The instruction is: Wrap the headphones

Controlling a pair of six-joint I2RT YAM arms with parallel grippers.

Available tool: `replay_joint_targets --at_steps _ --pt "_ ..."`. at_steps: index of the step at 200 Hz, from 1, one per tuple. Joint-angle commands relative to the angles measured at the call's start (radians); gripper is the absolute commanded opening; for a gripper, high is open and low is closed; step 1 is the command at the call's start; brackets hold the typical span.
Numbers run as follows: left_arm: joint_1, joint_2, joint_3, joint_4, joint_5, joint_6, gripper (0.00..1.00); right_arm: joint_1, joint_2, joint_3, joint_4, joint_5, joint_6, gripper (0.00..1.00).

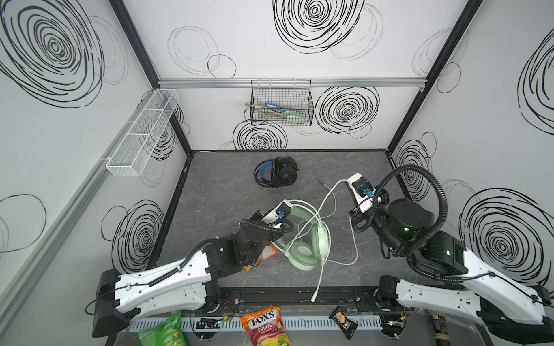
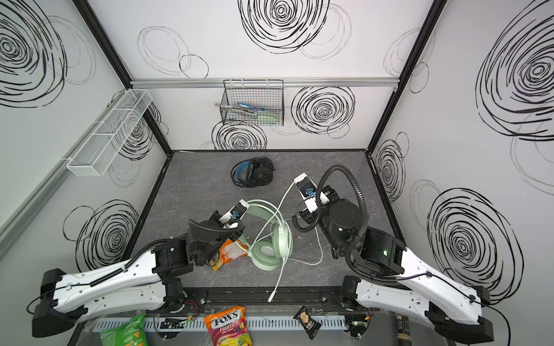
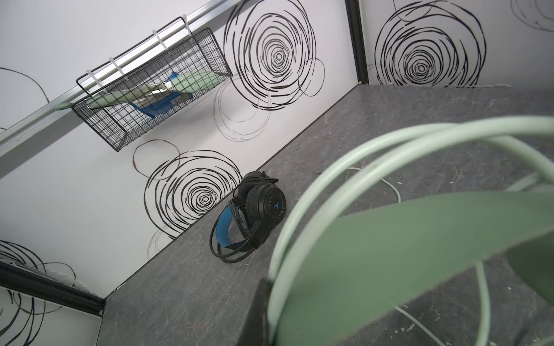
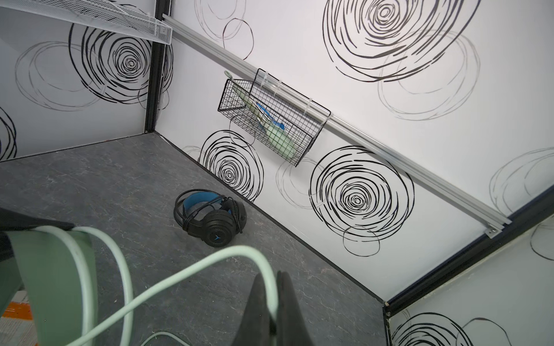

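The pale mint-green headphones [image 1: 305, 242] [image 2: 269, 248] are held up over mid-table with their whitish cable [image 1: 328, 194] looping loosely over them. My left gripper [image 1: 289, 206] [image 2: 245, 205] [image 3: 277, 302] is shut on their headband [image 3: 389, 239]; only one dark finger [image 3: 259, 314] shows beside the band. My right gripper [image 1: 349, 181] [image 2: 296, 179] [image 4: 272, 286] is shut on the cable [image 4: 192, 269], lifting it off the table. The black headphones [image 1: 277, 172] [image 2: 253, 172] [image 3: 251, 215] [image 4: 209, 220], with blue inner band and black cable wound round them, lie near the back wall, away from both grippers.
An orange snack bag [image 1: 268, 253] [image 2: 229, 254] lies under my left wrist. A black wire basket [image 1: 281, 106] hangs on the back wall, a white mesh shelf [image 1: 141, 134] on the left wall. Candy bag [image 1: 265, 325], green packet [image 1: 163, 331] and dark snack bar [image 1: 343, 325] lie beyond the front edge.
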Motion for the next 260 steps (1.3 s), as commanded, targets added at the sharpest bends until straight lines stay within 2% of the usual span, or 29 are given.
replay_joint_targets --at_steps 1,71,119,204,260 --pt "0.005 -0.029 -0.003 0.041 -0.014 -0.055 0.00 -0.049 -0.005 0.003 0.049 -0.011 -0.016 0.00" --pt "0.007 -0.055 -0.010 0.010 -0.048 -0.060 0.00 -0.213 0.009 0.009 0.074 -0.094 0.014 0.00" --pt "0.007 -0.080 0.003 0.019 0.007 -0.088 0.00 -0.287 0.038 0.001 0.076 -0.144 0.041 0.00" --pt "0.034 -0.205 0.092 0.022 0.172 -0.228 0.00 -0.310 0.066 -0.047 0.127 -0.217 0.090 0.00" --pt "0.048 -0.245 0.157 0.041 0.234 -0.301 0.00 -0.311 0.063 -0.113 0.169 -0.286 0.131 0.01"
